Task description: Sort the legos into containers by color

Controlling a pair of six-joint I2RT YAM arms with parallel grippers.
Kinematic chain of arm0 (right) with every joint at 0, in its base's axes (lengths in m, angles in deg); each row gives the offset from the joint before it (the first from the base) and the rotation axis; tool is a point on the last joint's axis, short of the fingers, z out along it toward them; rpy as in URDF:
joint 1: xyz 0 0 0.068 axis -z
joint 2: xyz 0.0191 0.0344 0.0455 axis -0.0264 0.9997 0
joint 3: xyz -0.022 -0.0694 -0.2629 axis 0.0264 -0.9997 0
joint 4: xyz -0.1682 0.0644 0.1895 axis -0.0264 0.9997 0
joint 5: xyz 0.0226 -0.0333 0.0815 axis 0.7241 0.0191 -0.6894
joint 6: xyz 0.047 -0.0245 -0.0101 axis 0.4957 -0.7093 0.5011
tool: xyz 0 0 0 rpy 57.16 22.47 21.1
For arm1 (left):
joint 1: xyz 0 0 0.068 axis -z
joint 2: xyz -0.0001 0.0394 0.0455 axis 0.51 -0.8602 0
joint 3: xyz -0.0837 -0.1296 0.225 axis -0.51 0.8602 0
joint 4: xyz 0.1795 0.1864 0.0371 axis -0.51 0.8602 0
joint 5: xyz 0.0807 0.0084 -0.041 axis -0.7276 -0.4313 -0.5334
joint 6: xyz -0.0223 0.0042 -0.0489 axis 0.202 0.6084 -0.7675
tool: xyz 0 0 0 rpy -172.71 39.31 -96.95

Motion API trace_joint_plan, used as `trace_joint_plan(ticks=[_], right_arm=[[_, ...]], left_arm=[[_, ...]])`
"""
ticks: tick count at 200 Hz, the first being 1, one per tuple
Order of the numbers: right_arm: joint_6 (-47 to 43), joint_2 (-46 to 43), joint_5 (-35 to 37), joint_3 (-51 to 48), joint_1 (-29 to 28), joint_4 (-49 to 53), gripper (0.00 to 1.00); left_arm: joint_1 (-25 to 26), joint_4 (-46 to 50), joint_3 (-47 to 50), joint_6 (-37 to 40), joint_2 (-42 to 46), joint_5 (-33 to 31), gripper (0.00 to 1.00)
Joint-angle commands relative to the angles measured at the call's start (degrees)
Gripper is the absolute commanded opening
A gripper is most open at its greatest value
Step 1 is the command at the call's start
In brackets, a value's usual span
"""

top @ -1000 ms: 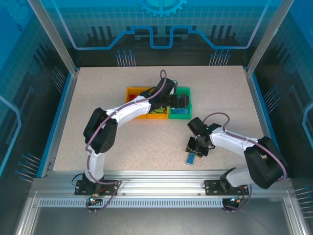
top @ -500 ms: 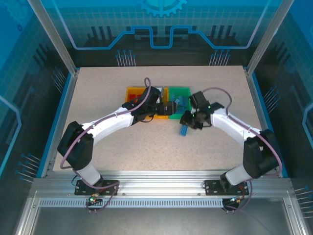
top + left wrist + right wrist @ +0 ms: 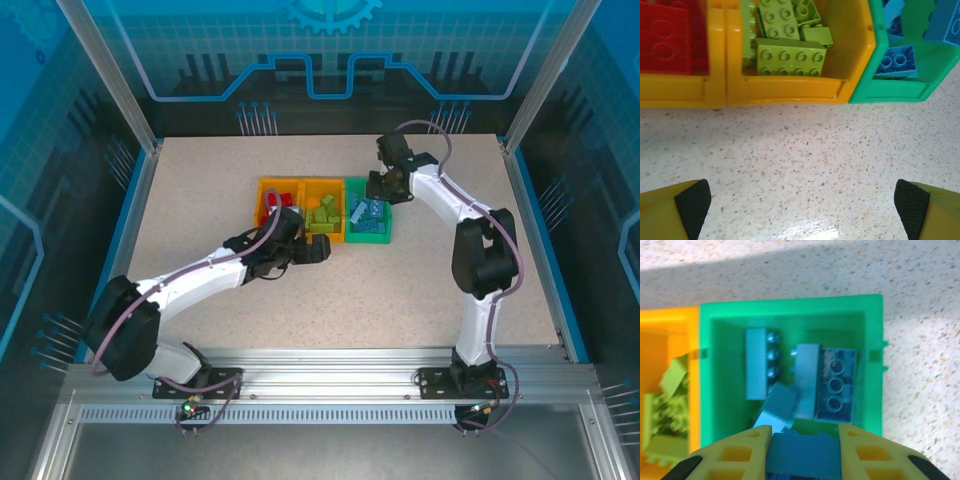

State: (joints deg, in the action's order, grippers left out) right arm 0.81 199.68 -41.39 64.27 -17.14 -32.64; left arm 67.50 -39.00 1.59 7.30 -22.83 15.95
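Note:
Three containers stand side by side mid-table. The left orange bin (image 3: 262,195) holds red legos (image 3: 670,35). The middle orange bin (image 3: 322,182) holds lime legos (image 3: 790,57). The green bin (image 3: 368,240) holds light blue legos (image 3: 835,385). My right gripper (image 3: 803,434) hangs over the green bin's far part, shut on a blue lego (image 3: 802,457). In the top view the right gripper (image 3: 378,190) is at that bin's far edge. My left gripper (image 3: 318,252) is low over the table just in front of the middle bin. It is open with only bare table between its fingers (image 3: 692,202).
The speckled tabletop (image 3: 420,290) has blue side rails and a metal frame along its near edge. The right arm reaches far out along the right of the bins. The left arm lies low across the table's left front.
The right arm has carried the blue lego from the table's near front up to over the green bin. The left arm has drawn back from above the bins to the table in front of them.

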Motion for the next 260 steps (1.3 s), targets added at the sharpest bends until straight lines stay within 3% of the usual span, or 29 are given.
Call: trace_joint_plan(ticks=[1,14,32,60,79,105,133,178,201,236,260], right_arm=[[-3.5,3.01,2.66,5.26,0.28,3.62,0.33],[-3.73,3.47,1.77,6.52,0.46,3.93,0.45],[-3.78,2.38,0.89,6.35,0.5,3.19,0.7],[-4.41,-2.68,0.06,2.6,0.38,1.16,0.86],[-5.68,-8.16,3.32,-2.23,0.51,-0.73,0.94],[-8.84,-17.52,7.74,-11.73,1.76,-6.04,0.98],[-13.44,-28.38,11.3,-25.92,5.49,-15.98,1.0],[-21.31,-41.32,14.77,-55.28,11.38,-44.24,1.0],[-25.14,-41.14,14.82,-66.22,11.49,-61.43,1.0],[-25.85,-31.81,16.85,-72.39,10.92,-80.69,1.0],[-25.58,-31.21,14.52,-71.07,11.56,-78.04,1.0]], left_arm=[[-0.71,2.48,3.22,-2.49,3.96,-3.58,0.99],[-1.16,2.63,5.07,-3.27,5.82,-4.26,0.99],[-1.75,2.7,6.88,-3.84,8.23,-5.46,0.99],[-2.92,4.27,7.89,-3.42,11.19,-7.58,0.99],[-4.03,6.68,7.77,-2.45,12.61,-9.27,0.99],[-5.75,10.21,7.98,-1.41,14.85,-12.85,0.99],[-7.29,14.47,8.81,0.12,17.94,-22.27,0.99],[-10.81,10.59,13.69,8.84,23.86,-33.02,0.99],[-13.18,4.75,16.68,13.32,25.98,-35.21,0.99],[-18.19,-8.0,21.47,21.49,24.71,-33.94,0.99],[-22.64,-15.85,23.06,25.15,20.34,-30.97,0.99]])
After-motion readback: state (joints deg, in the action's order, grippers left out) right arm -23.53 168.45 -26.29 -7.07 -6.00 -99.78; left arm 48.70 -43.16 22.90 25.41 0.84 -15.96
